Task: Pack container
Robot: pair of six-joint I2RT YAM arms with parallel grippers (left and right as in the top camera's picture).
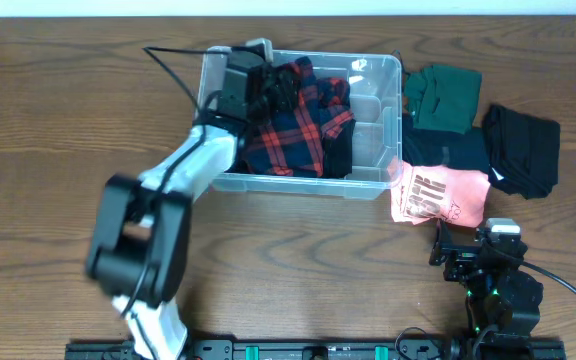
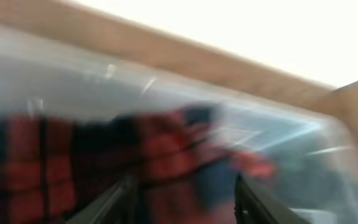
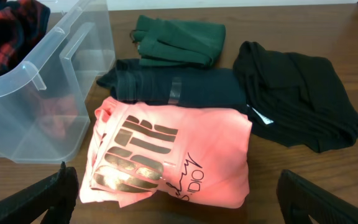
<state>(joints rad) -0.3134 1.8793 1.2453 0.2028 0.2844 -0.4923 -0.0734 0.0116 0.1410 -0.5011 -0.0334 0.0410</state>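
The clear plastic container (image 1: 298, 186) stands at the back centre of the table and holds a red-and-navy plaid garment (image 1: 293, 125). My left gripper (image 1: 273, 88) is inside the container at its left end, right over the plaid garment (image 2: 48, 162). In the blurred left wrist view its fingers (image 2: 185, 202) are spread apart, with plaid cloth showing between them. My right gripper (image 1: 465, 252) is open and empty, low over the table. It is just in front of a folded pink shirt (image 3: 173, 155), which lies beside the container's right end (image 3: 48, 81).
Right of the container lie a dark navy garment (image 1: 443, 150), a folded green garment (image 1: 446, 97) and a black garment (image 1: 521, 148). They also show in the right wrist view: navy (image 3: 185, 87), green (image 3: 179, 40), black (image 3: 297, 99).
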